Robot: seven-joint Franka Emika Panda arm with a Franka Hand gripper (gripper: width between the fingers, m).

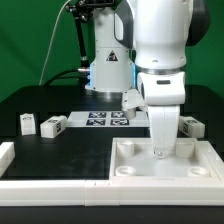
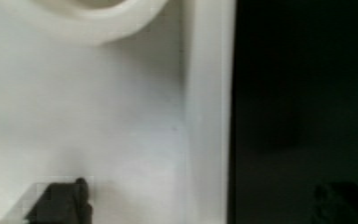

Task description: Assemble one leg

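The large white square plate [image 1: 200, 163] lies at the front of the exterior view's right. My gripper [image 1: 163, 148] points straight down at its far-middle edge. In the wrist view the plate [image 2: 105, 110] fills one side, with a round corner socket [image 2: 96, 12], and its edge runs between my two dark fingertips [image 2: 55, 203]. The jaws stand wide apart with nothing in them. Small white legs with tags lie on the black table: two at the exterior view's left [image 1: 27, 123] [image 1: 53, 125], one at its right [image 1: 190, 126]. The white piece [image 1: 132, 100] beside the arm is its camera mount.
The marker board [image 1: 105, 118] lies flat at the middle back. A white raised border [image 1: 12, 160] runs along the front left. The robot's base [image 1: 105, 65] stands behind the marker board. The black table [image 2: 300, 100] lies beside the plate.
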